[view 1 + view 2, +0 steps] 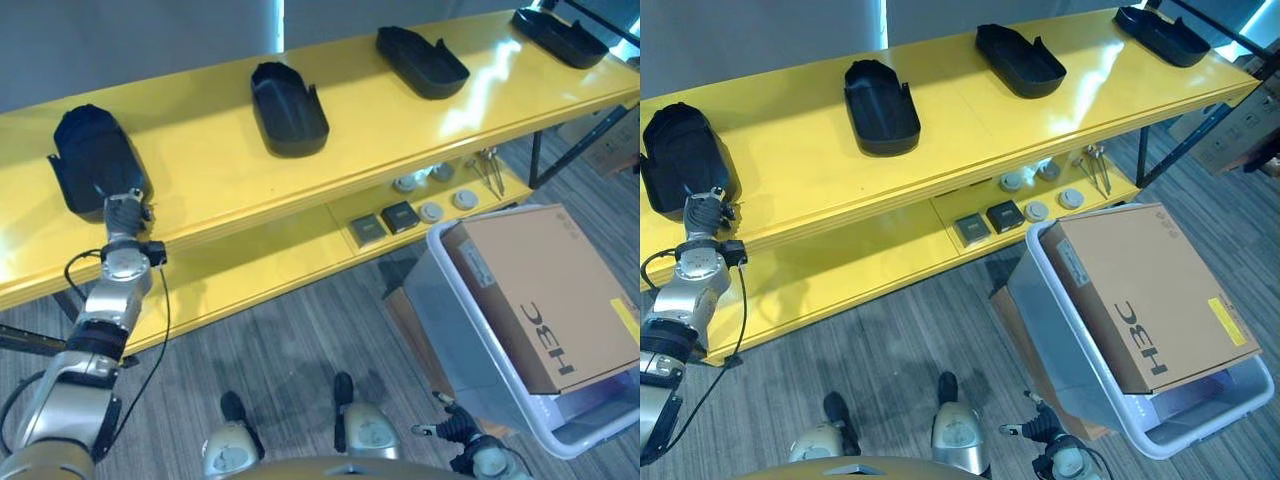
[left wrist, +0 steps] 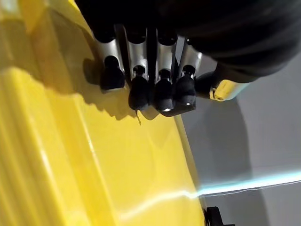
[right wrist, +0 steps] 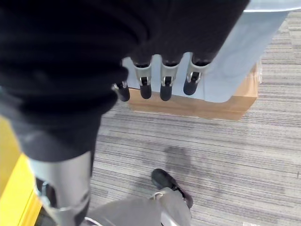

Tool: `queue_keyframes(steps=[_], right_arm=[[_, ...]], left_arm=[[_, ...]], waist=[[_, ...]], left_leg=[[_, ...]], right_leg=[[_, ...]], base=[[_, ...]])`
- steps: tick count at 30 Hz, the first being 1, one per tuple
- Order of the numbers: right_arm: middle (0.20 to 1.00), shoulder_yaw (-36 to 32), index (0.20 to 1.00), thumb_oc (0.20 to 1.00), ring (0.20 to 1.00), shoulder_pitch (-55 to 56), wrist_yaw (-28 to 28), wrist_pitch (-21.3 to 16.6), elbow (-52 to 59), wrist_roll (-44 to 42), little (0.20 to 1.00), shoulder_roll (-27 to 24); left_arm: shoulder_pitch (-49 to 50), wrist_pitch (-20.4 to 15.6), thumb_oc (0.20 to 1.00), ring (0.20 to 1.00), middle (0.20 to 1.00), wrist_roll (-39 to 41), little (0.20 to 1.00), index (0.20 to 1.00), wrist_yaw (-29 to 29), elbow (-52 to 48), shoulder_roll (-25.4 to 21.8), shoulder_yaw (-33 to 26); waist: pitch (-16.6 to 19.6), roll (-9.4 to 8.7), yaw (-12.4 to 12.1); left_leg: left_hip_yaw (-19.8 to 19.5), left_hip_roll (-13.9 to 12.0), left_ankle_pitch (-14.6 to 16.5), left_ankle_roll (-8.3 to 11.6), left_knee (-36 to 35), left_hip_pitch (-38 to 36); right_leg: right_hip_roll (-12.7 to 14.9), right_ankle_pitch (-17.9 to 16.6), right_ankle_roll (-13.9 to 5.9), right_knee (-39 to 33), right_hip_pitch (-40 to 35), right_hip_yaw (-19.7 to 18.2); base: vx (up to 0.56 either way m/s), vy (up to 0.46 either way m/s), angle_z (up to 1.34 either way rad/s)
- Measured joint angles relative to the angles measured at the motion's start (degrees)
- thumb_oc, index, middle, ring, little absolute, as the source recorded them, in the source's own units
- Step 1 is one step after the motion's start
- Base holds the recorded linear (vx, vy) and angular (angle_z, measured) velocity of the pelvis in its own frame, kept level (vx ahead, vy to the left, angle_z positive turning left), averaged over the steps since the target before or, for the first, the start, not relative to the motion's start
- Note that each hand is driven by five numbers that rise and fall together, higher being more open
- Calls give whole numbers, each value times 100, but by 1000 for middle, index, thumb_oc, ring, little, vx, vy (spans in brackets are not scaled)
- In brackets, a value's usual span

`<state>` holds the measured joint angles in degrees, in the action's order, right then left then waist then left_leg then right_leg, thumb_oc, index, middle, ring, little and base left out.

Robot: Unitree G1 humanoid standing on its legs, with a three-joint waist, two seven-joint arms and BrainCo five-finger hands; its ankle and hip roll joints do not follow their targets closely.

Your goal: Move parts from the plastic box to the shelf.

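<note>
On the yellow shelf's [image 1: 220, 170] left end, the robot's left hand [image 1: 122, 212] rests at the near edge of a black part [image 1: 92, 157], whose long axis runs away from the fingers [image 2: 141, 89]; they look curled, their grip hidden. Right hand [image 3: 160, 80], fingers relaxed and empty, hangs beside the plastic box [image 1: 450, 330].

We see bright overhead light glaring in white streaks along the far right of the glossy yellow shelf [image 1: 420, 130], while the left hand [image 2: 150, 75] casts a soft-edged shadow.
</note>
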<state>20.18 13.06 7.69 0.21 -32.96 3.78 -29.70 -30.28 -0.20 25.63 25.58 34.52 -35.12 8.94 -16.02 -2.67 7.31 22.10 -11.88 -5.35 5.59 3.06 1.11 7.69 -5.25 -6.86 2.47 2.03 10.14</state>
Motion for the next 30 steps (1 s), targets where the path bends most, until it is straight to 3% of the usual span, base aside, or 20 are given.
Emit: queue_keyframes(steps=[11,20,24,25,26,27,29,30], right_arm=[[1000,167,1000,1000,1000,-2,-3,-5,-13,-9,1000,-6],[1000,171,1000,1000,1000,3,-2,-53,-27,-12,1000,-8],[1000,171,1000,1000,1000,4,0,-54,-27,-12,1000,-7],[1000,171,1000,1000,1000,6,0,-53,-25,-10,1000,-4],[1000,168,1000,1000,1000,5,0,-48,-22,-7,1000,-3],[1000,162,1000,1000,1000,11,2,-47,-11,-6,1000,-1],[1000,151,1000,1000,1000,27,-1,-45,-13,17,1000,23],[1000,145,1000,1000,1000,52,1,-41,-12,53,1000,52]], left_arm=[[-391,46,200,200,200,6,200,200,76,521,-121,9],[-474,110,200,200,200,34,200,200,159,681,-195,12],[-473,24,200,200,200,128,200,200,145,675,-197,11],[-466,-209,200,200,200,129,200,200,102,660,-198,9],[-433,-358,272,272,272,128,272,272,32,580,-201,-10],[-360,-432,598,598,598,127,598,598,14,397,-207,-33],[15,-657,1000,1000,1000,114,1000,1000,-89,-308,-207,-155],[261,-798,1000,1000,1000,109,1000,1000,-149,-751,-207,-226]], waist=[[115,-161,86],[123,-184,92],[124,-184,68],[124,-183,48],[125,-181,21],[125,-181,16],[128,-176,1],[142,-157,-29]], left_leg=[[0,-92,58,26,208,243],[-13,-104,68,20,272,295],[-15,-102,67,19,265,275],[-15,-99,63,15,259,269],[-14,-88,55,9,257,243],[-10,-80,53,9,241,215],[-4,-51,51,10,155,44],[-5,-49,70,25,112,-46]], right_leg=[[-20,29,41,75,222,-32],[-20,7,44,67,229,-28],[-20,6,45,56,200,-18],[-20,-4,46,62,183,-7],[-20,-15,48,53,161,-3],[-20,-24,47,38,137,-4],[-16,-28,43,-45,-38,6],[-12,4,42,-59,-138,13]], base=[[-4,-2,-1],[0,0,0],[0,0,0],[0,0,0],[38,36,1],[40,36,1],[38,30,1],[39,41,2]])
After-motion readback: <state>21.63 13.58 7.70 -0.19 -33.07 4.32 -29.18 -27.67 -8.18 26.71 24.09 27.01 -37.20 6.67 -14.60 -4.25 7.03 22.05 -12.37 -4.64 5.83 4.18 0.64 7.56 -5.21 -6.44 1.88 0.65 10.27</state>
